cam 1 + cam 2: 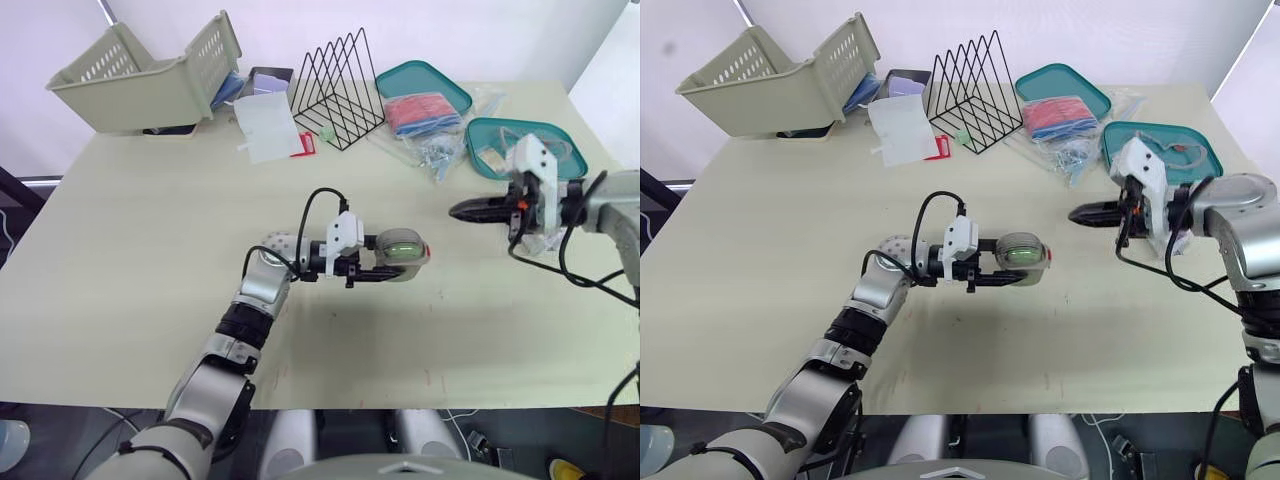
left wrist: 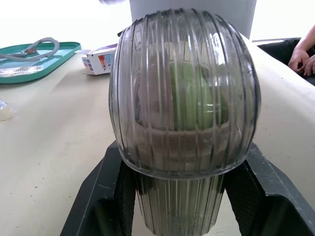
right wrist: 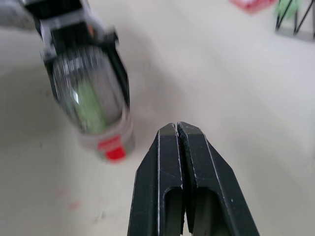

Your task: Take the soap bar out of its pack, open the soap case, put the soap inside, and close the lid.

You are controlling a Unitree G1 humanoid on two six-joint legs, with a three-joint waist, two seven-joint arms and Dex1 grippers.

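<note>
The left gripper (image 1: 388, 260) is reaching out over the middle of the bench (image 1: 150, 250) and pinching the soap case (image 1: 405, 248) between its fingers, one on each flank. It is steadying the case low over the bench top, with the red-tabbed end pointing toward the other arm. That hold is probably leaving the ribbed lid free to be pressed from the right. The green soap (image 2: 194, 93) is already lying inside, under the smoky dome.

Further right, the right gripper (image 1: 458, 211) is hovering well apart from the case and carrying nothing. Aimed at the case like a blunt pusher, it is looking better set for closing than for grasping.

The left wrist view is showing what the head views are not: the soap through the ribs and the lid's rim sitting over the base. It is also showing a small printed box (image 2: 101, 63) beside a teal tray (image 2: 29, 59), perhaps the emptied pack, and a person's hand (image 2: 302, 56) past the bench edge. The right wrist view is showing its fingers (image 3: 167, 162) pressed together with no gap. Whether the lid is fully latched cannot be told.
</note>
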